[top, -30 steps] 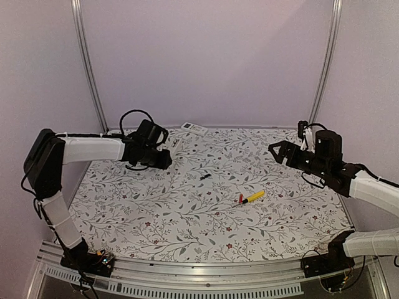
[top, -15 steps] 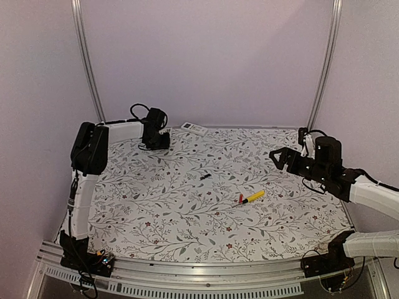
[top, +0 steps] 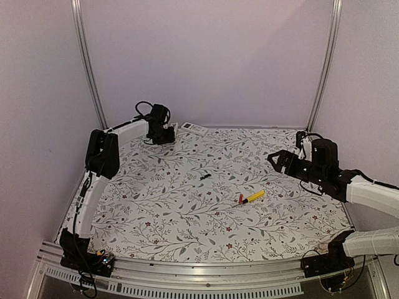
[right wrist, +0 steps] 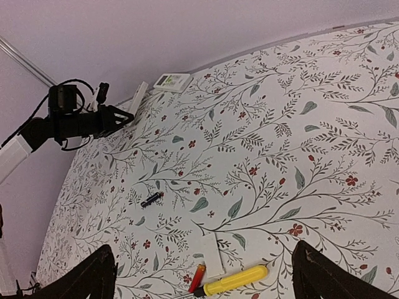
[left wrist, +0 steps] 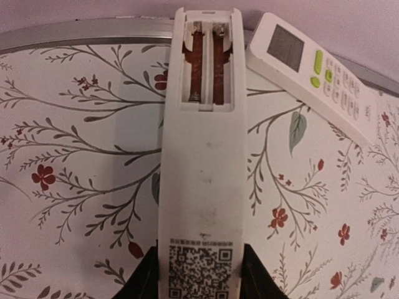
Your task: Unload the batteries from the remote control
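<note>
My left gripper (left wrist: 201, 268) is shut on the near end of the slim white remote control (left wrist: 202, 174), held back side up at the table's back edge, left (top: 174, 133) of centre. Its battery compartment (left wrist: 206, 68) is uncovered and shows two brownish slots with spring contacts and no cells. The dark battery (top: 205, 177) (right wrist: 152, 199) lies mid-table. The reddish battery (top: 240, 198) (right wrist: 197, 277) lies beside the screwdriver's tip. My right gripper (top: 274, 156) (right wrist: 204, 261) hovers open over the right side, with nothing between its fingers.
A broader white remote (left wrist: 312, 68) (top: 194, 128) lies at the back edge, just right of the held remote. A yellow-handled screwdriver (top: 254, 197) (right wrist: 234, 280) and a small white cover plate (right wrist: 211, 254) lie right of centre. The metal rail (left wrist: 81, 31) borders the back.
My left arm has swung from the mid-left toward the table's back edge, carrying the remote with it. The right arm shifted slightly lower and stayed open.
</note>
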Robot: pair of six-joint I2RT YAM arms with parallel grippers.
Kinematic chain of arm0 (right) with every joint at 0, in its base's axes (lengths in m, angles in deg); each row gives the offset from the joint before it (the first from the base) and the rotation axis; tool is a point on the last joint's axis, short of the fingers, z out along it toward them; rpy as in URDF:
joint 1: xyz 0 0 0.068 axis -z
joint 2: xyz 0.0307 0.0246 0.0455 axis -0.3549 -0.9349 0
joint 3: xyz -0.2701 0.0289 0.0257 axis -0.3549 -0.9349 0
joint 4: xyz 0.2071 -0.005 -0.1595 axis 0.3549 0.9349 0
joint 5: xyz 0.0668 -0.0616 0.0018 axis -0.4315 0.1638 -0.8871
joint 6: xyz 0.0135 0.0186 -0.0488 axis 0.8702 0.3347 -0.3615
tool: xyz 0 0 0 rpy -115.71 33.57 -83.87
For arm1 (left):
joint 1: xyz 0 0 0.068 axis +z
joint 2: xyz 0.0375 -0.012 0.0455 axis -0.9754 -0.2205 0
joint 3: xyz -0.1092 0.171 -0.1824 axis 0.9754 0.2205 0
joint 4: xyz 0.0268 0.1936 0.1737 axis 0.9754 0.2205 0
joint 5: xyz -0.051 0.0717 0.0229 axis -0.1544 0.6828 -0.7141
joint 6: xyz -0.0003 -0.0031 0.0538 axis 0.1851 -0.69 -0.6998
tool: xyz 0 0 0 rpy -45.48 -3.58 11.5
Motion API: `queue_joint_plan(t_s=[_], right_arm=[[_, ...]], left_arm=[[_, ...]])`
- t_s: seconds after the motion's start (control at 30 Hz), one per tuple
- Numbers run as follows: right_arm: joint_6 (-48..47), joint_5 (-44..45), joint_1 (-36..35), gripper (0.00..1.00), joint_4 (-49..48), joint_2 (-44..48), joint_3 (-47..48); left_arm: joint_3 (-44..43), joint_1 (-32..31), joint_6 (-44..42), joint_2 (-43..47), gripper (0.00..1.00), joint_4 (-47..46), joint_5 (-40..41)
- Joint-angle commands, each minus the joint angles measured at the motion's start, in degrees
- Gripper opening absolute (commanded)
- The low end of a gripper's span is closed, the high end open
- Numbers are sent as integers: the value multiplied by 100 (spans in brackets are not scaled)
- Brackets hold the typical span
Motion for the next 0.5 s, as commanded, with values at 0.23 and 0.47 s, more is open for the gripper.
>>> queue_joint_plan(t_s=[0.23,0.47], right_arm=[[47,-12,29,97,-136,3,-224],[89,-17,30,97,-208,61,-348]], left_arm=[[-39,65,10,-188,56,-22,-183],[309,-40,-90,-21,52,-175,121]])
